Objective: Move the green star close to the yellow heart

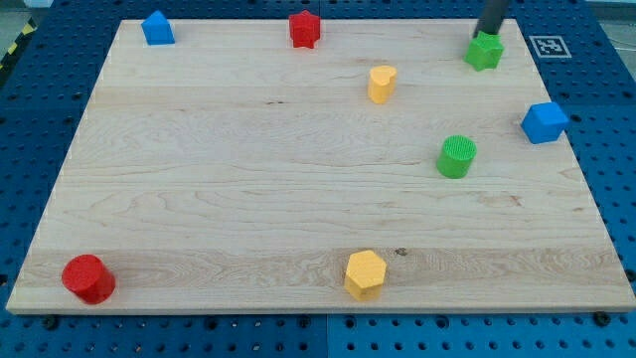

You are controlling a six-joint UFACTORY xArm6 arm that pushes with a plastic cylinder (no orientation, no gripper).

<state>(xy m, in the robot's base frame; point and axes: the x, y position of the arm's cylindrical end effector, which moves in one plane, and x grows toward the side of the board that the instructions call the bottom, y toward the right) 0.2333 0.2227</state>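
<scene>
The green star [484,51] lies near the board's top right corner. The yellow heart [382,84] lies to its lower left, about a hundred pixels away, with bare wood between them. My tip [487,34] comes down from the view's top edge and stands right against the star's upper side, on the side away from the view's bottom.
A green cylinder [457,156] and a blue cube [545,122] lie below the star at the right. A red star [304,29] and a blue block [157,28] sit along the top edge. A yellow hexagon [365,273] and a red cylinder [88,278] lie near the bottom edge.
</scene>
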